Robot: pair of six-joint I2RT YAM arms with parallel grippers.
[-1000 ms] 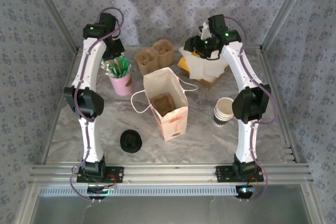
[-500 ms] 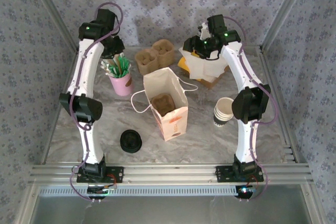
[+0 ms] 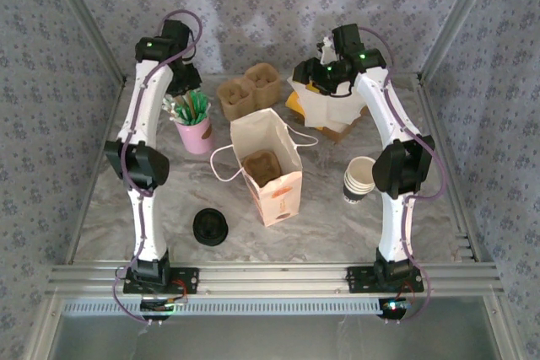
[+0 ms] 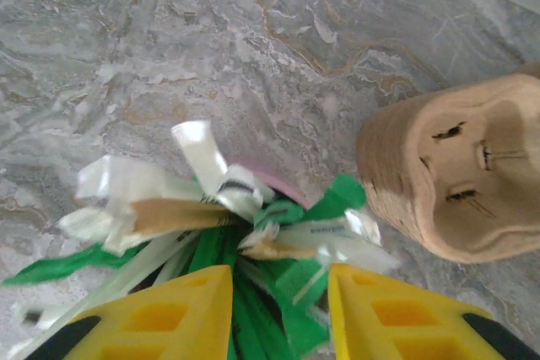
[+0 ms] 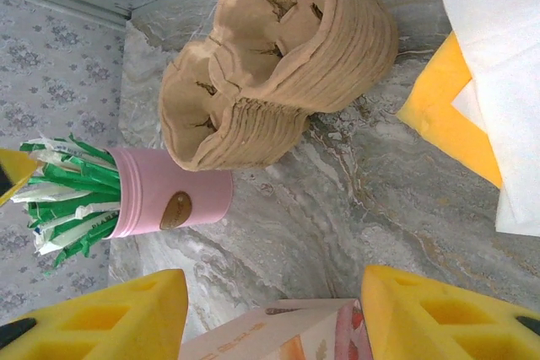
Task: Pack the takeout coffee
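Where the takeout coffee stands I cannot tell. There is one stack of lidless paper cups (image 3: 360, 179), pale at the rim and dark below, by the right arm. Well apart from it, one squat stack of glossy black lids (image 3: 210, 227) sits near the left arm. Between them stands a single pale paper bag (image 3: 274, 179) with cord handles, mouth open, a brown pulp carrier (image 3: 261, 166) inside.

Since a second ago nothing on the marbled table (image 3: 169, 200) has shifted. The left gripper (image 4: 278, 276), clamped together then, now has its yellow fingers parted above the one pink cup (image 3: 197, 134), with loose green and white packets (image 4: 236, 208) bristling up between them. The right gripper (image 5: 274, 280) has hardly moved. Its fingers are spread wide with nothing pinched, hovering over the table behind the bag.

Beside the pink cup, a stack of ribbed, two-hollow moulded pulp carriers (image 5: 278, 65) lies tilted. Past it are white paper sheets (image 3: 325, 111) over something yellow (image 5: 447, 115).
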